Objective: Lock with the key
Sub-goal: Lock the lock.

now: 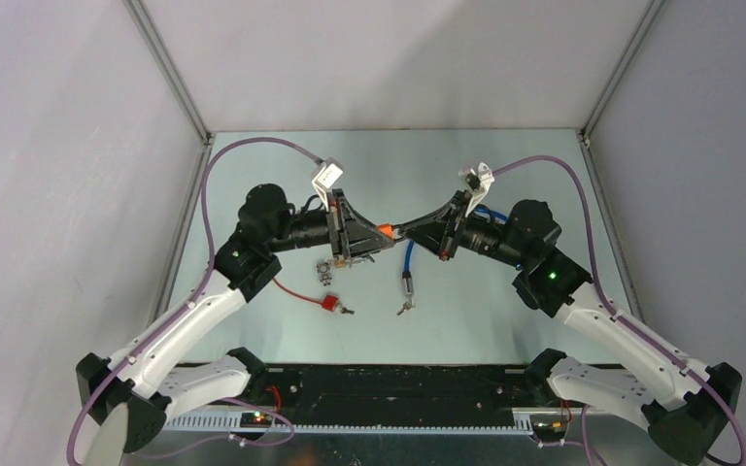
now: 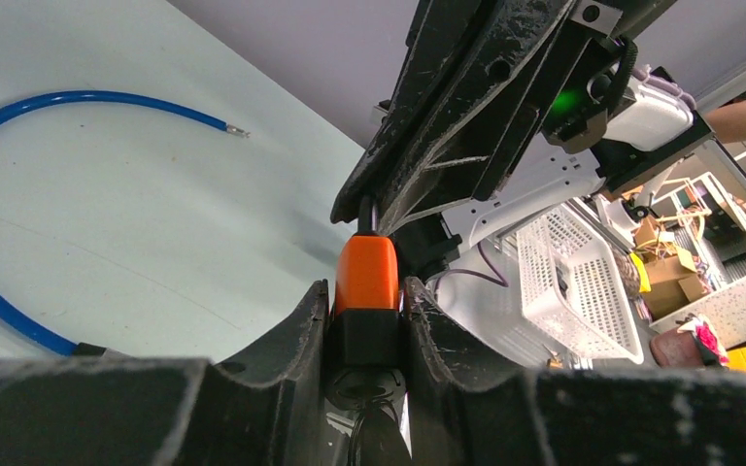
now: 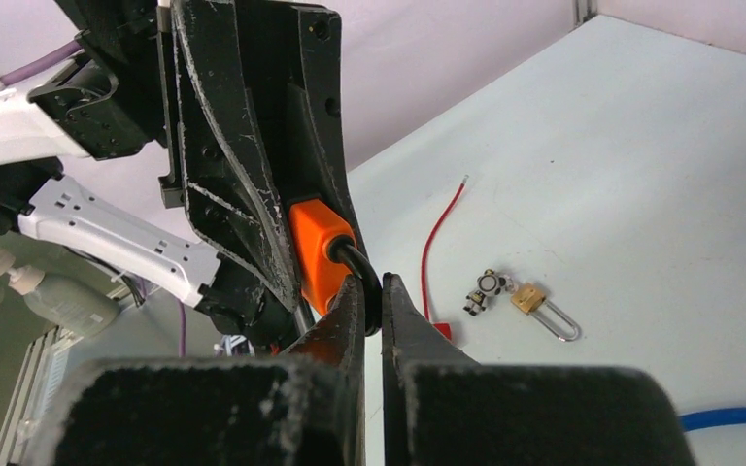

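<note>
Orange lock point(image 1: 385, 231) is off the counter point(image 1: 505, 320), held in the air at the centre of the top view, right where the two arms meet. Left jaws are clamped on its black lower half, with the orange end poking out toward the other arm. Right jaws are pinched together on a thin black piece point(image 3: 361, 267) coming out of that orange end. It could be a key or a shackle, can't tell.

Progress, as I read it: pick-up done and both arms engaged on the lock, so mid-task. Whether anything is inserted or turned isn't visible. The actual locking looks left to do, then the release.

Below the left arm in the top view, a small brass padlock point(image 3: 529, 299) with a key bunch lies flat on the counter. A red cable point(image 1: 296, 291) lies just beside it. A blue cable point(image 1: 408, 257) runs down the lower centre, near the right arm. None of them is touched.
</note>
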`<action>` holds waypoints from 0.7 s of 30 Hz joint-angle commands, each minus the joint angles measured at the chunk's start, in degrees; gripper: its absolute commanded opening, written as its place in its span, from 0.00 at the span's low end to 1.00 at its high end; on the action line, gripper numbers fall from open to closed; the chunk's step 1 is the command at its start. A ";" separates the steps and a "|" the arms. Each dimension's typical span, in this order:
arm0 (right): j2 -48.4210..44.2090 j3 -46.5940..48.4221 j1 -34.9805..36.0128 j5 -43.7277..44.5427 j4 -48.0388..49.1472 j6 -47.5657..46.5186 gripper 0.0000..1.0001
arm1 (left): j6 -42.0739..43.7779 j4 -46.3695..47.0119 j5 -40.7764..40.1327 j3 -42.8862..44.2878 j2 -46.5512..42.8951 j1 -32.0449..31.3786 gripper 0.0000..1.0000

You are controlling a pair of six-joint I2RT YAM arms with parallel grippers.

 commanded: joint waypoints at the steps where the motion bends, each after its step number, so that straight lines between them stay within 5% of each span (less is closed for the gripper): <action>1: 2.68 0.76 7.31 -5.74 5.82 4.72 0.00 | 0.31 8.44 -0.52 3.85 2.47 -3.70 0.00; 8: -2.39 0.66 3.07 -0.19 2.51 5.69 0.00 | 0.73 8.44 -1.65 2.89 1.58 -3.13 0.00; 18: -9.84 -7.20 -2.15 4.82 11.69 16.53 0.62 | -9.78 9.40 -8.80 4.39 -1.78 -3.18 0.00; 21: -10.98 -10.05 -2.28 7.79 16.96 19.65 0.69 | -13.42 9.43 -9.91 4.90 -2.16 -3.19 0.00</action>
